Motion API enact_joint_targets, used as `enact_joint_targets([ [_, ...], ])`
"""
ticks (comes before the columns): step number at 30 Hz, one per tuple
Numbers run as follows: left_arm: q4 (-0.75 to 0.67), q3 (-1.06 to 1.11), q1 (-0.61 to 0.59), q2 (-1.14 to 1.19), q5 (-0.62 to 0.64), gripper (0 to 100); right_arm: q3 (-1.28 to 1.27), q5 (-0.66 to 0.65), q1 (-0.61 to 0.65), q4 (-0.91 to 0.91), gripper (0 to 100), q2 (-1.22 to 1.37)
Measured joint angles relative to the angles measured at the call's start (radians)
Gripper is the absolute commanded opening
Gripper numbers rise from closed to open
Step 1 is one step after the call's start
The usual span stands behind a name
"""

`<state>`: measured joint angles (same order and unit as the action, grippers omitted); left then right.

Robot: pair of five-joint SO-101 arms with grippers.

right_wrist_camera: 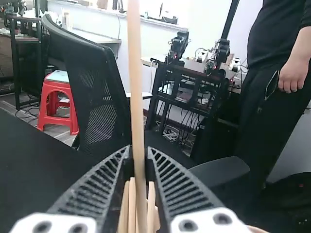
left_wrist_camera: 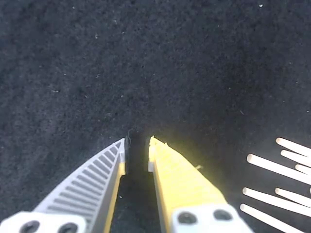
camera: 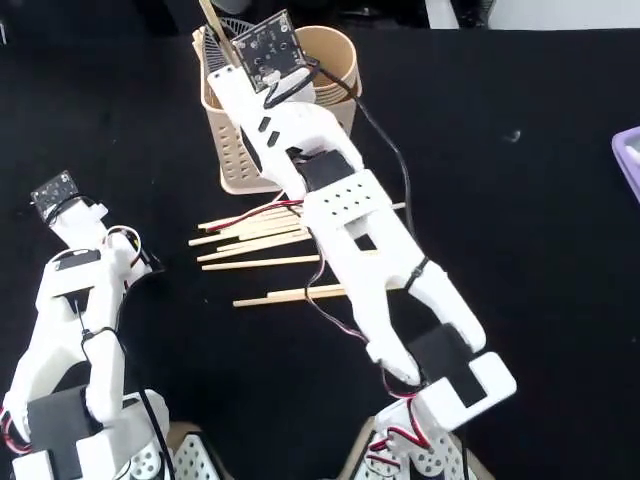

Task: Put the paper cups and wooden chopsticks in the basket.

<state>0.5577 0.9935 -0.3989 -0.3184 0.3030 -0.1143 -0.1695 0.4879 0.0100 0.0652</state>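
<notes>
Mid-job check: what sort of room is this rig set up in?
Probably a lab or workshop-style office. Past the wooden chopstick held in the right gripper stand a black mesh office chair, a red plastic stool and a black metal rack strung with cables and electronics.

Beige basket (camera: 235, 165), tan chopsticks (camera: 262, 243), black table (camera: 520, 260)

Black mesh chair (right_wrist_camera: 87, 82), red stool (right_wrist_camera: 60, 99)
</notes>
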Motion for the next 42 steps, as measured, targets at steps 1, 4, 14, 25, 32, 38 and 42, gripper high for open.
enact_joint_targets([
  [1, 0.000, 0.000, 0.000, 0.000, 0.000, 9, 0.000, 0.000, 0.000, -0.020, 9.1, 0.000],
  [4, 0.000, 0.000, 0.000, 0.000, 0.000, 9, 0.000, 0.000, 0.000, -0.089, 13.1, 0.000],
  [14, 0.000, 0.000, 0.000, 0.000, 0.000, 9, 0.014, 0.002, 0.000, -0.195, 8.9, -0.023],
  [25, 0.000, 0.000, 0.000, 0.000, 0.000, 9, -0.072, 0.000, 0.037, -0.971, 9.0, -0.423],
  [32, 0.000, 0.000, 0.000, 0.000, 0.000, 9, -0.331, -0.137, 0.038, -1.204, 9.0, -0.483],
  [38, 0.000, 0.000, 0.000, 0.000, 0.000, 9, -0.583, -0.253, 0.037, -1.080, 21.1, -0.483],
  [42, 0.000, 0.000, 0.000, 0.000, 0.000, 9, -0.663, -0.322, 0.037, -1.045, 29.4, -0.483],
])
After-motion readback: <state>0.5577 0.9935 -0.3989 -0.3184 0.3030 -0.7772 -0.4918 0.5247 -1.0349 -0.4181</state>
